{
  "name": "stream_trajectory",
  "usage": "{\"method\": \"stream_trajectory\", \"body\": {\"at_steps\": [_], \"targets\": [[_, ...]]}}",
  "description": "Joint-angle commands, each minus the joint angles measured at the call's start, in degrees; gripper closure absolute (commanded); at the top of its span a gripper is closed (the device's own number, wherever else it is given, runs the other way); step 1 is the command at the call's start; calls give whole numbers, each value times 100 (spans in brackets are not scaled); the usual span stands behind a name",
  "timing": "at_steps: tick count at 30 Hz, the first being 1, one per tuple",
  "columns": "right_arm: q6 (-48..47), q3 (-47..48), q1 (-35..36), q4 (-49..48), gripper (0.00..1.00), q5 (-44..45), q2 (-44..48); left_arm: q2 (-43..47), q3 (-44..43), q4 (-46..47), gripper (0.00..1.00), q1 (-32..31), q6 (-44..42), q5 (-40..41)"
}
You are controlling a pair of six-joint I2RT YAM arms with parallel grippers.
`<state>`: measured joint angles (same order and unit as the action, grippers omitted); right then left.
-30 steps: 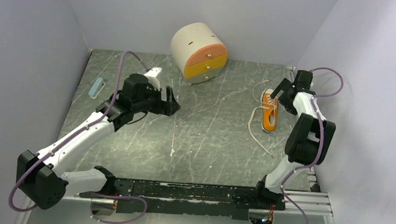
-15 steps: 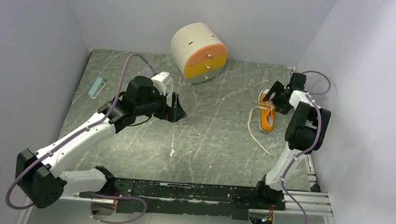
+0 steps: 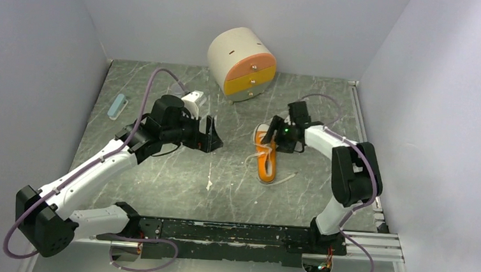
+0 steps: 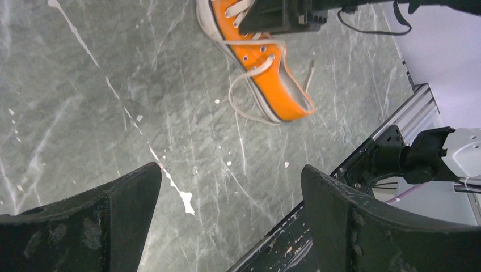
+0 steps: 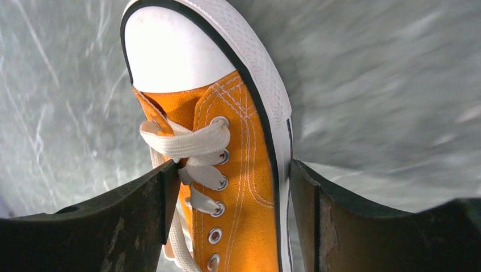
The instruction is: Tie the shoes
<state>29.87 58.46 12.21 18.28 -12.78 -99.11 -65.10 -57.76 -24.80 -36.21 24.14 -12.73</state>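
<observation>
The shoe (image 3: 266, 165), a small orange sneaker with a white toe cap, lies near the middle of the table with its toe toward the back. My right gripper (image 3: 275, 138) is shut on the shoe (image 5: 249, 187): one finger presses the white sole, the other the laces (image 5: 187, 144). Loose white lace ends (image 3: 286, 177) trail to the right of the heel. My left gripper (image 3: 210, 132) hovers open and empty to the left of the shoe (image 4: 272, 79), apart from it. In the left wrist view its wide-spread fingers (image 4: 113, 221) frame bare table.
A round cream cabinet with orange and yellow drawers (image 3: 242, 62) stands at the back centre. A small pale blue object (image 3: 118, 106) lies at the far left. A black rail (image 3: 244, 232) runs along the front edge. Walls close in on three sides.
My right gripper has closed on the shoe and dragged it from the far right edge toward the table's middle. The left gripper stayed about where it was and opened slightly.
</observation>
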Motion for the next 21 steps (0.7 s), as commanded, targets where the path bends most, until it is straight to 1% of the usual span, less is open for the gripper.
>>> {"method": "stream_trajectory", "body": {"at_steps": [1,3,6,8,10,12,14,16,18,21], "targets": [[1003,-258,646,-293,28,-133,147,183,436,197,3,-44,318,-328],[1070,-149,962,-262,24,-143,69,108,579,346,3,-44,404,-568],[752,114,1030,67,15,-176,140,-78,660,604,3,-44,451,-910],[207,480,993,684,10,100,212,-257,627,705,3,-44,474,-1029],[-440,838,958,1404,8,599,361,-432,563,797,4,-44,497,-1088],[-928,932,902,1934,7,814,562,-544,472,824,4,-44,529,-1104],[-1245,996,1003,2573,9,1043,756,-542,406,840,3,-44,585,-1097],[-1286,943,1430,2799,9,1243,1063,-416,350,742,3,-38,638,-901],[-1041,842,1975,2822,11,1115,1335,-70,360,584,3,-36,684,-566],[-734,704,2795,2647,18,917,1476,515,378,69,3,-36,839,259]]}}
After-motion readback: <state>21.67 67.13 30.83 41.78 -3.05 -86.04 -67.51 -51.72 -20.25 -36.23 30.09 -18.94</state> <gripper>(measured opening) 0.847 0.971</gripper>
